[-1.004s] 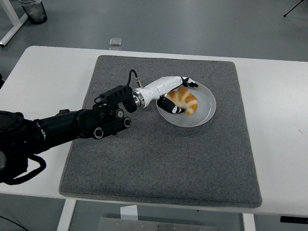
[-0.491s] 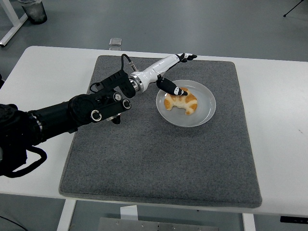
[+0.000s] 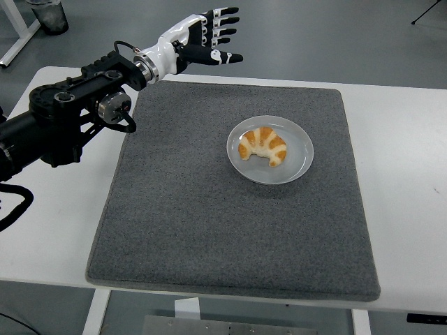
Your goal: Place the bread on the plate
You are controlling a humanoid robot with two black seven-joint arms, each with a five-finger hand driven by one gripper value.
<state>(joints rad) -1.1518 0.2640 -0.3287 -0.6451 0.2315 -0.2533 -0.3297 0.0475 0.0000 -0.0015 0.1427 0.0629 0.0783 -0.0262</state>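
A golden croissant lies on the round grey plate, which sits right of centre on the dark grey mat. My left hand is raised high over the mat's far left corner, well away from the plate, its white and black fingers spread and holding nothing. The black left arm runs back to the picture's left edge. No right arm shows in the picture.
The mat covers most of the white table. Beyond the table's far edge, a small grey object lies on the floor. A dark bin stands at the top left beside a white table leg.
My left hand let go of the croissant, which stays on the plate, then lifted and swung back up and left to beyond the mat's far left corner.
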